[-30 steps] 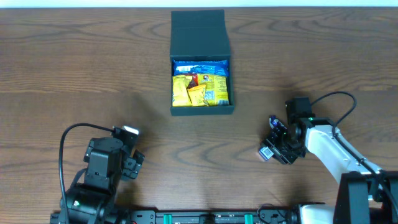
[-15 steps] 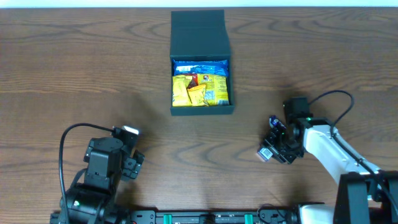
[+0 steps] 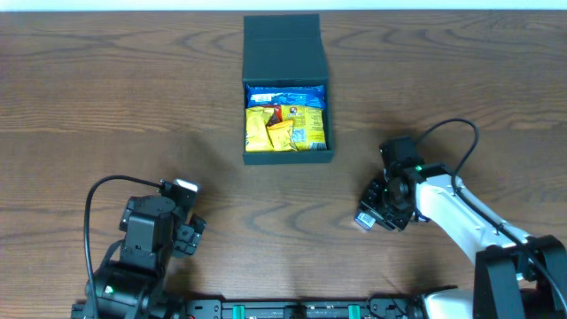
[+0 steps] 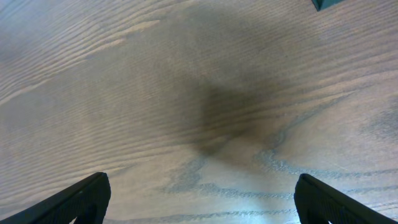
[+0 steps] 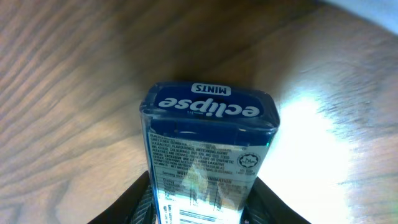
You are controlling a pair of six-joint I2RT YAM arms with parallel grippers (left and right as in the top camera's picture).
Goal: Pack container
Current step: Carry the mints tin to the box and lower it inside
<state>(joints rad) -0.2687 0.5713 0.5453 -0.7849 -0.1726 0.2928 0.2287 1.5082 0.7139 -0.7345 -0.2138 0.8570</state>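
Note:
The container [image 3: 288, 158], a dark teal-black box, stands open at the table's far middle, its lid [image 3: 283, 49] folded back. Inside lie yellow snack packets [image 3: 285, 128] and a blue packet [image 3: 285, 95]. To the right of and nearer than the box, my right gripper [image 3: 370, 214] is shut on a blue Eclipse mints tin [image 5: 208, 124]. The tin sticks out forward between the fingers [image 5: 140, 199] above the wood. My left gripper [image 4: 202, 205] is open over bare wood at the near left [image 3: 189, 232]. One corner of the container [image 4: 326, 4] shows at the top edge of its view.
The wooden table [image 3: 106, 106] stretches wide to both sides of the box. A black cable [image 3: 452, 133] loops above the right arm, and another cable [image 3: 97, 199] arcs over the left arm.
My right gripper has moved left with the mints tin, a little closer to the container's front. The left arm has not moved.

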